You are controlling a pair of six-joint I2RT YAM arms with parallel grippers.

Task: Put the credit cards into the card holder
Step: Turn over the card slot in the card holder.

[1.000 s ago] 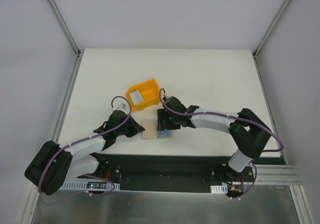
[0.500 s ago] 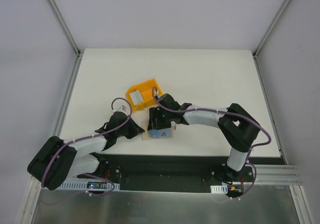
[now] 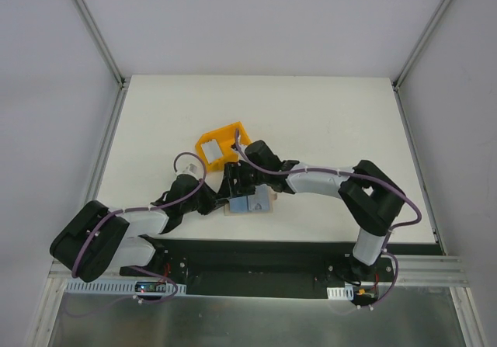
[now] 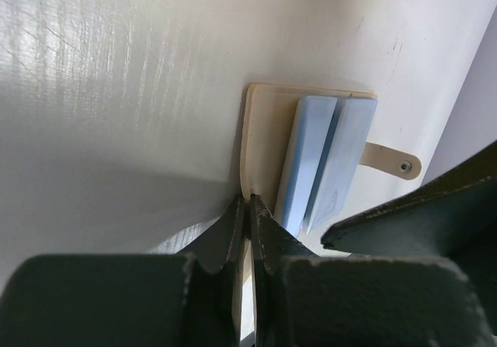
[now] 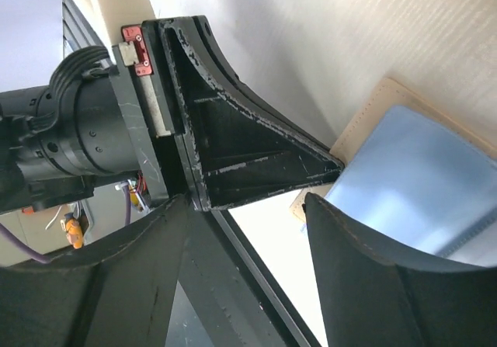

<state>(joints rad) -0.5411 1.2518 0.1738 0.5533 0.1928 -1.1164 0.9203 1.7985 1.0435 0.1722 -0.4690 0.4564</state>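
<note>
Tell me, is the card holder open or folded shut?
Open: the card holder lies flat, its snap tab sticking out unfastened, its blue plastic sleeves showing.

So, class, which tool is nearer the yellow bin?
Right. The right tool is close by the yellow bin; the left tool is farther off, pinching the card holder.

Left arm [image 3: 132, 227], right arm [image 3: 326, 182]: white links, black joints. Purple cable [image 3: 187, 155] loops along each. Black wedge fingers [image 5: 248, 157], chipped edges. Red connector [image 5: 133, 48].

left gripper [image 4: 248, 202] pinched closed | right gripper [image 5: 248, 207] spread, close beside
</note>
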